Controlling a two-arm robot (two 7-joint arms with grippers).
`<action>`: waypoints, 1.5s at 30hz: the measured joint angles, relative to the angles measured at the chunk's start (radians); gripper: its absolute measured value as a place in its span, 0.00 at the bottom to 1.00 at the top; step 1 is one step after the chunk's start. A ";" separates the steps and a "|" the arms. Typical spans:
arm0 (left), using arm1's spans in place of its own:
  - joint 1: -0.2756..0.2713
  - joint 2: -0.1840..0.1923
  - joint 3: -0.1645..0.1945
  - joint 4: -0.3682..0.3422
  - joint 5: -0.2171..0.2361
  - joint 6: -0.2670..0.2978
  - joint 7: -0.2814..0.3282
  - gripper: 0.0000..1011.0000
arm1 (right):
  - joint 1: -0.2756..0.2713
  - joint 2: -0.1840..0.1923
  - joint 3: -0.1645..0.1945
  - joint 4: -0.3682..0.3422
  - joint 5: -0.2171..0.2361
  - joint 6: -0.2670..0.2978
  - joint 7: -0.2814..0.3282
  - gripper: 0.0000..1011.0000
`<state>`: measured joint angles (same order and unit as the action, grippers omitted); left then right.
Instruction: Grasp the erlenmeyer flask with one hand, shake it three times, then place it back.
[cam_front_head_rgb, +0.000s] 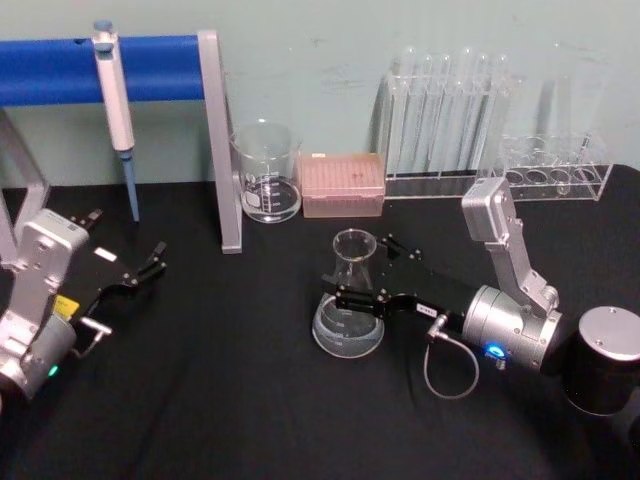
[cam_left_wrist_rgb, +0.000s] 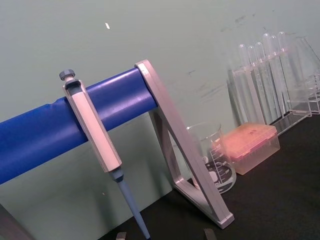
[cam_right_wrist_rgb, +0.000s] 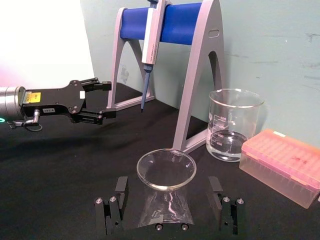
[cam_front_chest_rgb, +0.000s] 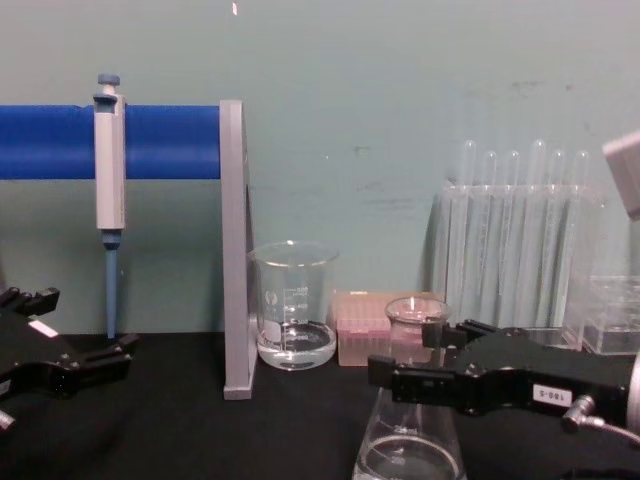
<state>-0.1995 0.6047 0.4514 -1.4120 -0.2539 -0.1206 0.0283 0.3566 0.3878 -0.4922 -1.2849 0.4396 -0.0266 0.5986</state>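
The erlenmeyer flask stands upright on the black table near the middle, with a little clear liquid in its wide base. My right gripper reaches in from the right and is open, one finger on each side of the neck. In the right wrist view the flask sits between the two fingers with a gap on both sides. In the chest view the right gripper straddles the flask just below the rim. My left gripper rests open at the table's left, apart from the flask.
Behind the flask stand a glass beaker with some liquid and a pink tip box. A pipette hangs on a blue-barred stand at the back left. Test tube racks line the back right. A black cylinder sits far right.
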 joint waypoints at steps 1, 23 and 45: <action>0.000 0.000 0.000 0.000 0.000 0.000 0.000 0.99 | 0.000 0.000 0.000 0.000 0.000 0.000 0.000 0.99; 0.000 0.000 0.000 0.000 0.000 0.000 0.000 0.99 | -0.027 0.043 0.002 -0.045 0.006 0.032 -0.008 0.99; 0.000 0.000 0.000 0.000 0.000 0.000 0.000 0.99 | -0.161 0.170 0.115 -0.185 0.063 0.146 -0.158 0.99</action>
<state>-0.1995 0.6047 0.4514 -1.4120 -0.2539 -0.1205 0.0283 0.1959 0.5581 -0.3772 -1.4696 0.5022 0.1189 0.4401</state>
